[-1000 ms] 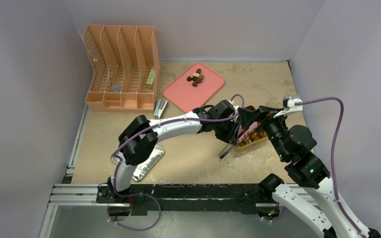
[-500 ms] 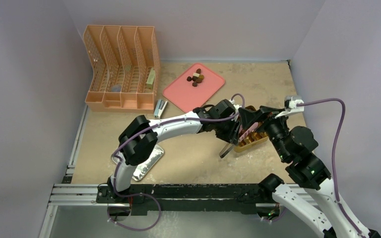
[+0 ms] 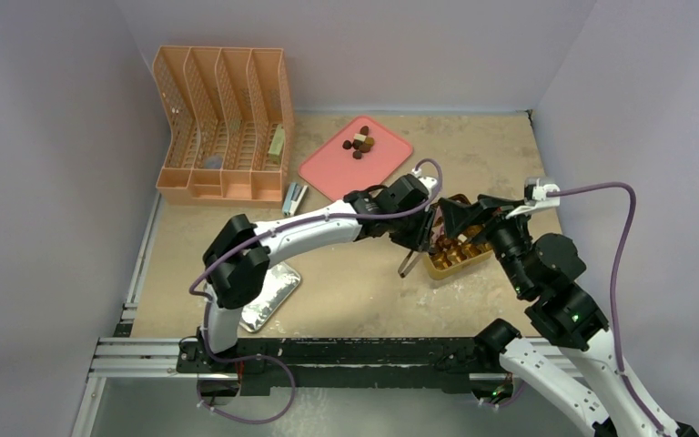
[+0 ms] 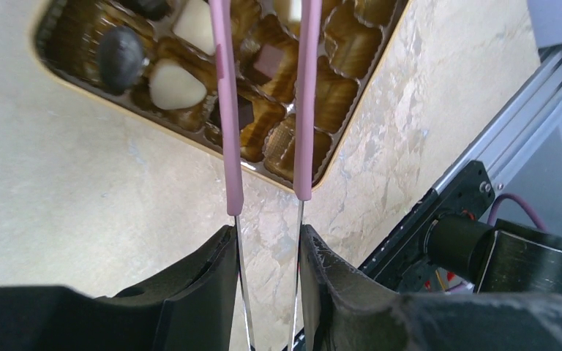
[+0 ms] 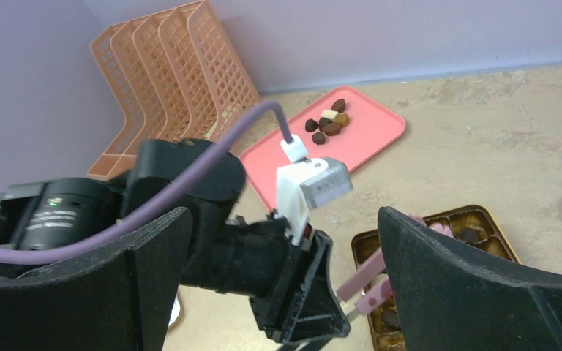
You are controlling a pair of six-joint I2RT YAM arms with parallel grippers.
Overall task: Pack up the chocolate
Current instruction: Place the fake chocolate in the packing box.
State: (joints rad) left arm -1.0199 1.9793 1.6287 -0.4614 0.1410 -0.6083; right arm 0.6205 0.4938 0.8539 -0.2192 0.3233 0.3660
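Observation:
Several small pieces of chocolate (image 3: 359,143) lie in a cluster on the pink tray (image 3: 391,157); the right wrist view shows the same cluster of chocolate (image 5: 328,121). More chocolate (image 4: 175,84), pale and dark, sits in the cells of the gold box (image 3: 460,261). My left gripper (image 3: 423,238) is shut on a pair of pink-sleeved metal tongs (image 4: 228,110), whose two arms reach over the box (image 4: 322,164). The tong tips are out of view. My right gripper (image 3: 466,217) hangs open and empty high above the box, its fingers either side of the left wrist.
An orange mesh file rack (image 3: 223,123) stands at the back left, with a stapler (image 3: 295,197) in front of it. A foil tray (image 3: 268,296) lies near the left arm's base. A metal rail (image 3: 346,350) runs along the near edge.
My left arm has swung its wrist a little back and up, carrying the tongs with it over the box. The right arm has barely moved.

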